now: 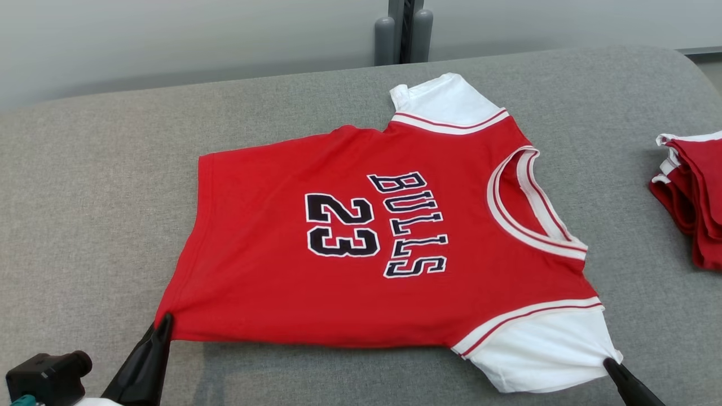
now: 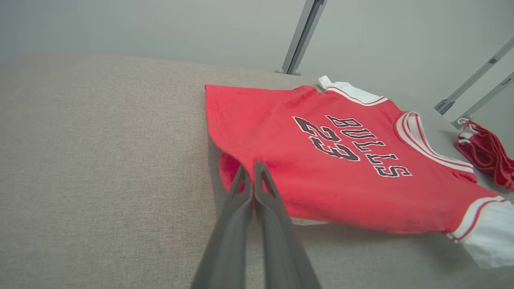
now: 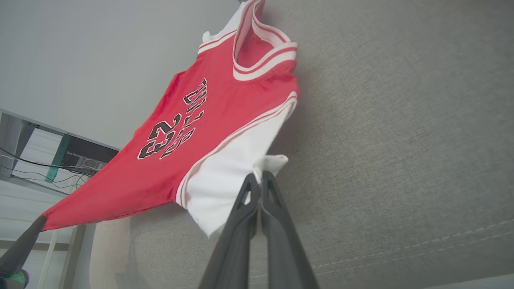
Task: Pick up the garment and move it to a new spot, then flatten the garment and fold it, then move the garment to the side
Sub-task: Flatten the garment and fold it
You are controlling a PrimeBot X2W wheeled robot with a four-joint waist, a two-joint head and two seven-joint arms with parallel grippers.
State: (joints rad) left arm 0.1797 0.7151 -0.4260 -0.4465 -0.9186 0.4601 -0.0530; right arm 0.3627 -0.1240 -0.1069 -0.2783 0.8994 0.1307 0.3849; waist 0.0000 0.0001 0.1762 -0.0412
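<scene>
A red jersey with white sleeves and black "BULLS 23" lettering (image 1: 254,282) lies spread mid-way across the grey padded fabric surface (image 1: 84,197), collar toward its right edge. Near the front edge, the left end effector (image 1: 164,322) pinches the jersey's hem corner and the right end effector (image 1: 609,362) pinches its white sleeve.

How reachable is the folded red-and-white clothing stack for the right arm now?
Probably not yet: the right gripper is shut on the white sleeve of the red Bulls jersey and must let go first. Otherwise the grey fabric surface toward the folded stack looks unobstructed.
</scene>
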